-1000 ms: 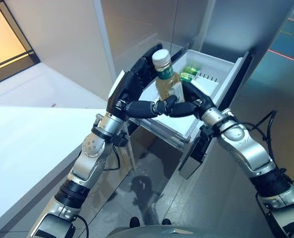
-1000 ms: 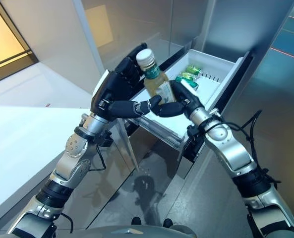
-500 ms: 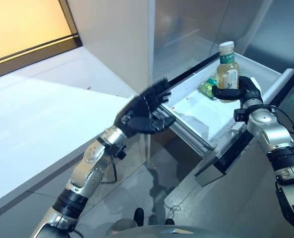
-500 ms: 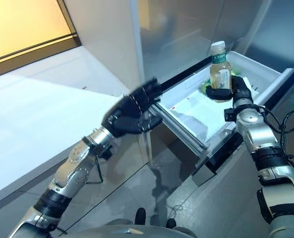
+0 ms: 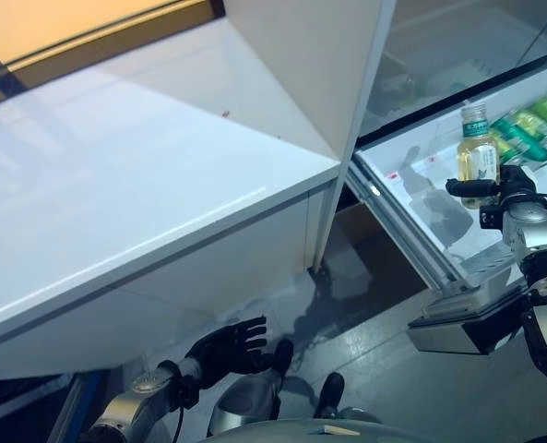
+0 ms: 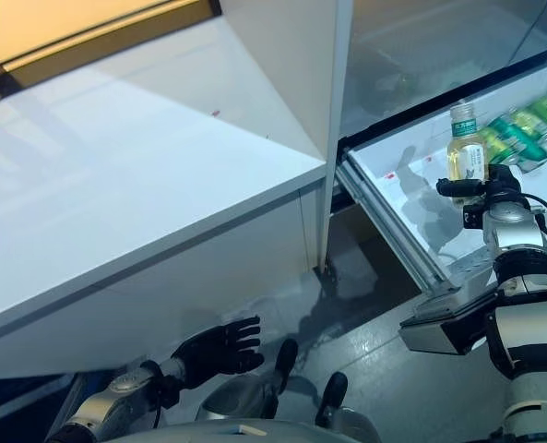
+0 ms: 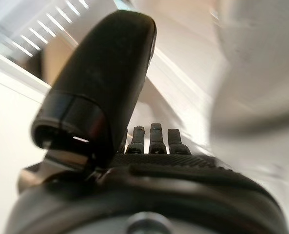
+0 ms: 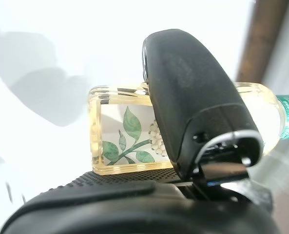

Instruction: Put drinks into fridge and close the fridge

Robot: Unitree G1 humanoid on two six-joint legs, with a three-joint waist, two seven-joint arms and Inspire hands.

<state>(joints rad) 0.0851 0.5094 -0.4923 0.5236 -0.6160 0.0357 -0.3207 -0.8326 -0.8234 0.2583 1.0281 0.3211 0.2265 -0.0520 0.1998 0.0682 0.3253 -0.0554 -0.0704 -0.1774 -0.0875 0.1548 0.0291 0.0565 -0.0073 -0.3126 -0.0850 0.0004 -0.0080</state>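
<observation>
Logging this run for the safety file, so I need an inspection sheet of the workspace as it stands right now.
Surface: white counter, bare apart from a small dark speck.
Job's things: bottle of pale yellow drink, upright, held over the open white fridge drawer; green drinks already lie in the drawer.
Clutter: nothing seen.
Robot hands: right robot hand shut on the bottle; left robot hand low beside the counter, fingers straight, holding nothing.
Cables: nothing seen beyond the robot's own.
Surroundings: grey glossy floor; the drawer is not yet closed.
</observation>
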